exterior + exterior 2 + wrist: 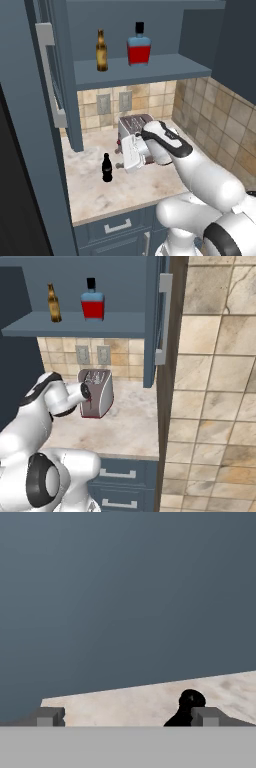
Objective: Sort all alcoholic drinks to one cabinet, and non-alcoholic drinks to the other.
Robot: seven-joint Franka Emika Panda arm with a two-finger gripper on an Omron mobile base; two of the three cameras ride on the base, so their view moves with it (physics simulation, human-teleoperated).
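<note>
A: Nearest the lens is the robot's white arm, bent low over the counter [100, 192]. Its gripper [125, 717] has the jaws wide apart with nothing between them, and the cola bottle [106, 168] stands upright on the marble just beside one fingertip, to the left of the toaster [131, 131].

B: And the rest, biggest first?

A: An open upper cabinet [145, 70], then the toaster, then the bottles. On the cabinet shelf stand the square red bottle [138, 45] and the beer bottle [101, 51], near each other but apart.

B: How will the cola handle?

A: My guess: small, light, rigid, with a smooth round body that may slip or tip if nudged. I'd take it across the body around the label, below the narrow neck, with the jaws square to it.

B: Counts?

A: Two alcoholic bottles on the shelf, one cola on the counter, one toaster, two wall outlets [114, 103]. I see one open cabinet door on each side.
</note>
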